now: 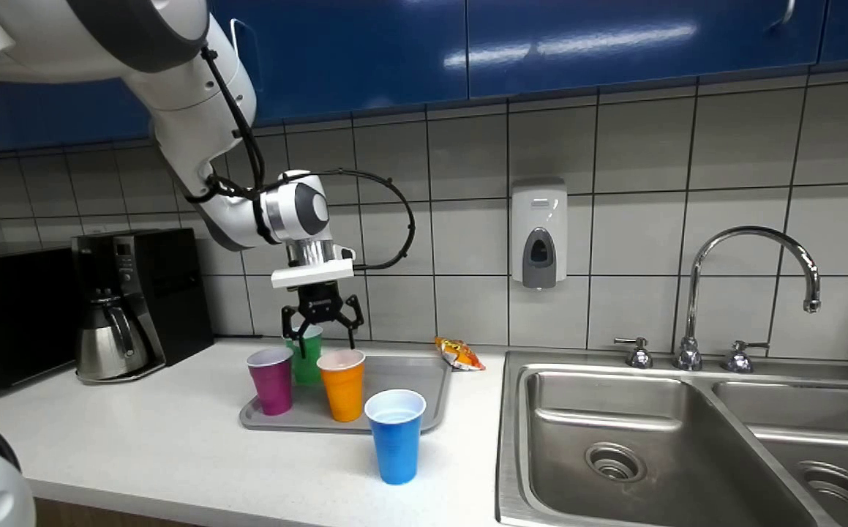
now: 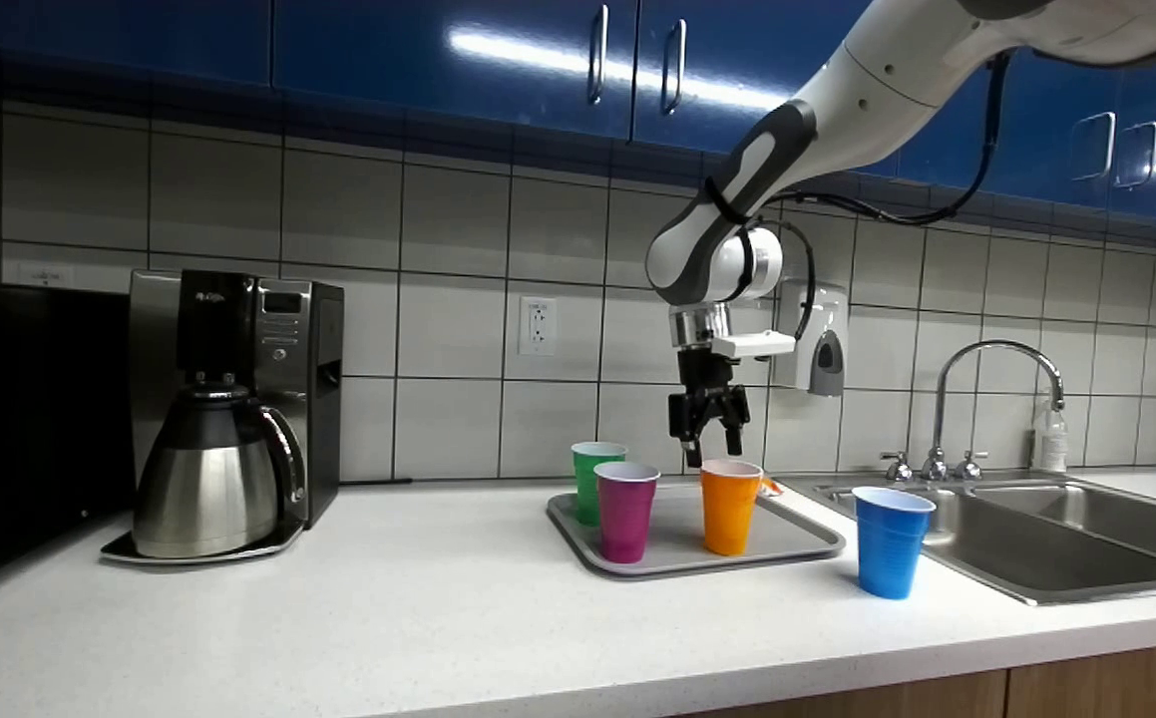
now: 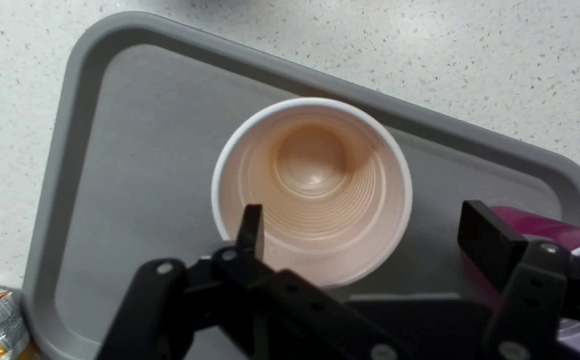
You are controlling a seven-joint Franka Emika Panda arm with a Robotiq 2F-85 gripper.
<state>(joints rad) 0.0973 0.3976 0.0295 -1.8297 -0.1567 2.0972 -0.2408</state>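
- Three cups are carried by the tray (image 2: 787,535): orange cup (image 2: 729,514) near the front edge, purple cup (image 2: 625,519) at a front corner, green cup (image 2: 584,499) further back.
- The blue cup (image 2: 894,543) is left on the counter (image 2: 498,618), beyond the other front corner.
- Nothing is gripped! The gripper (image 2: 714,456) is spread wide above the orange cup, whose placing looks done.

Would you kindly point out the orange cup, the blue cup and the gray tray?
Orange cup (image 2: 730,511), in an exterior view: its outer wall.
Blue cup (image 1: 396,448), in an exterior view: its outer wall.
Gray tray (image 3: 152,135), in the wrist view: its bare flat surface.
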